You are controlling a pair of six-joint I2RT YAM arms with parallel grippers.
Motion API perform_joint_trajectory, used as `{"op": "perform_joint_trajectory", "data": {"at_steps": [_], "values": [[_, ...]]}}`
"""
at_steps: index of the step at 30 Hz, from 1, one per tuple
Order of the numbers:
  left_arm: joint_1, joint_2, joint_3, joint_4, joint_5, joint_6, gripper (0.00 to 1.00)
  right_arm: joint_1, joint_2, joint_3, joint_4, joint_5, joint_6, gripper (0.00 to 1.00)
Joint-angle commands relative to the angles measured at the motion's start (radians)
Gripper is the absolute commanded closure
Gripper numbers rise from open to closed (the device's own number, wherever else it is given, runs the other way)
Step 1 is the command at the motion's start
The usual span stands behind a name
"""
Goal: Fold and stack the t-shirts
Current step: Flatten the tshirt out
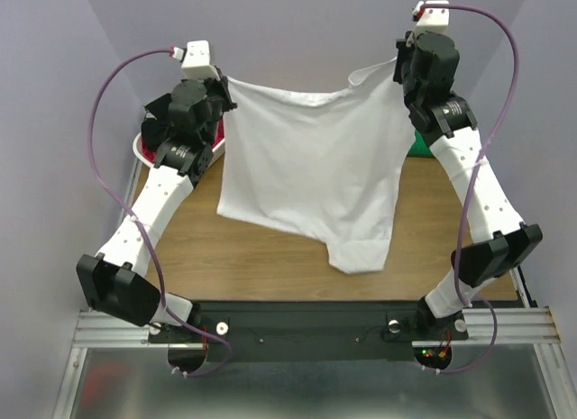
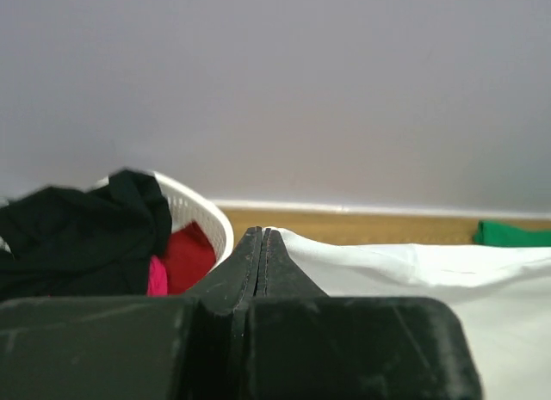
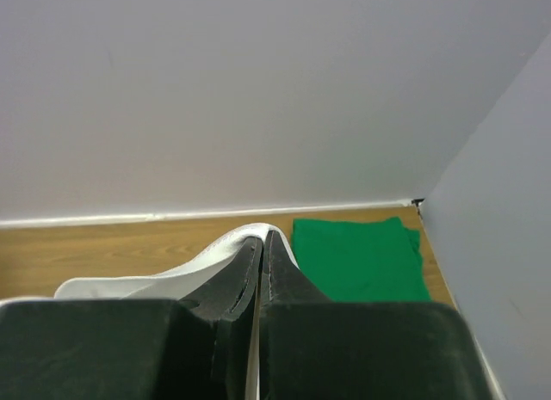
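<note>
Jaws: both clamped on white t-shirt point(image 1: 311, 167), stretched between | surface: wooden table point(image 1: 270, 257) | room: lilac walls point(image 1: 297, 22)

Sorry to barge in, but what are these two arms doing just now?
The two arms hold a white t-shirt up by two corners, spread between them over the wooden table. The left fingers and right fingers are each shut on one corner. A green t-shirt lies folded at the far right, and a white basket at far left holds black cloth and red cloth.
</note>
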Motion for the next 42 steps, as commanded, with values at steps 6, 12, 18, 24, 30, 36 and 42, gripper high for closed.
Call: {"op": "perform_joint_trajectory", "data": {"at_steps": [6, 12, 18, 24, 30, 36, 42], "values": [[0.016, -0.074, 0.15, 0.179, 0.102, 0.06, 1.0, -0.022, -0.062, 0.186, 0.093, -0.094, -0.05, 1.0], [0.016, -0.245, 0.015, 0.177, 0.104, 0.023, 1.0, -0.022, -0.251, 0.014, 0.093, -0.156, -0.041, 1.0], [0.014, -0.485, -0.09, 0.116, 0.202, -0.029, 1.0, -0.022, -0.51, -0.153, 0.091, -0.203, 0.011, 1.0], [0.014, -0.642, -0.068, -0.001, 0.328, -0.052, 1.0, -0.02, -0.647, -0.098, 0.038, -0.248, 0.037, 1.0], [0.014, -0.7, -0.012, -0.094, 0.409, -0.09, 1.0, -0.022, -0.678, 0.044, -0.031, -0.24, 0.034, 1.0], [0.014, -0.718, -0.022, -0.108, 0.404, -0.104, 1.0, -0.022, -0.652, 0.081, -0.048, -0.237, 0.042, 1.0], [0.014, -0.614, -0.122, -0.095, 0.365, -0.103, 1.0, -0.022, -0.564, -0.032, -0.036, -0.171, 0.026, 1.0]]}}
